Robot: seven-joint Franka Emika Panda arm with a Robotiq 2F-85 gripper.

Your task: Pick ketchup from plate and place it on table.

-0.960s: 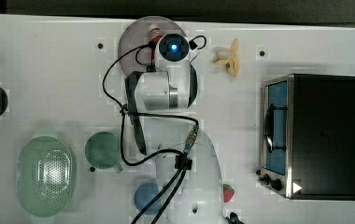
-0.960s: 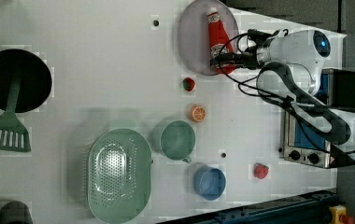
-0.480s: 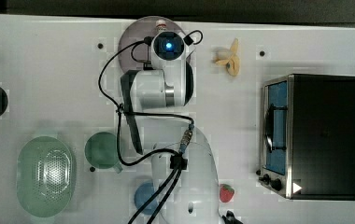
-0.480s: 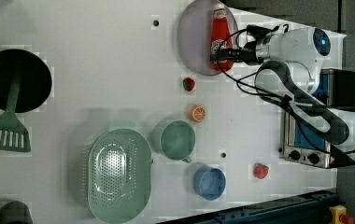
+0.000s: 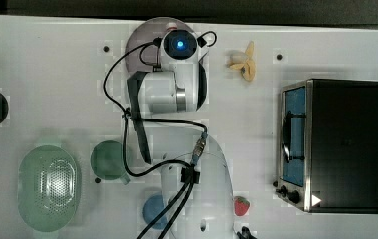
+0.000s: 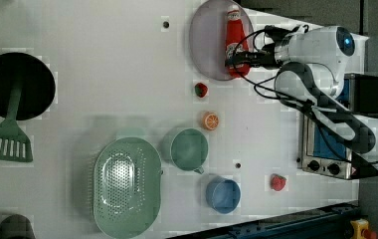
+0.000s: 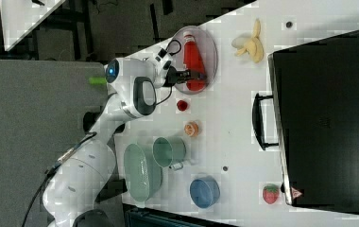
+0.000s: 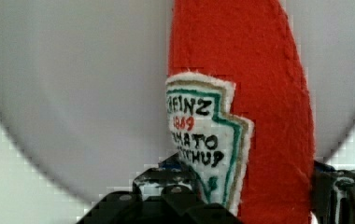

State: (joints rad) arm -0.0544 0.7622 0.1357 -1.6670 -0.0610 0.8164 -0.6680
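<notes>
Ketchup (image 6: 234, 40) lies on the plate (image 6: 207, 42) with its white cap toward the far rim in the left view, and the gripper (image 6: 240, 59) is clamped across its lower body — the wrist view shows the red felt-like bottle (image 8: 264, 102) with its stitched white label wedged between the two dark fingers (image 8: 166, 191), whose tips are cut off by the picture's edge. In the top view the arm's white wrist covers most of the bottle and hides most of the plate (image 5: 140, 37), leaving a lilac crescent. In the right view the bottle (image 7: 194, 59) is plain, though the fingers across it are small and dark. Compared with a second ago, the jaws have closed from wide open onto the bottle, and the bottle now lies straighter along the plate. The table (image 6: 102, 74) around the plate carries a strawberry (image 6: 201, 89) and an orange slice (image 6: 210, 120).
</notes>
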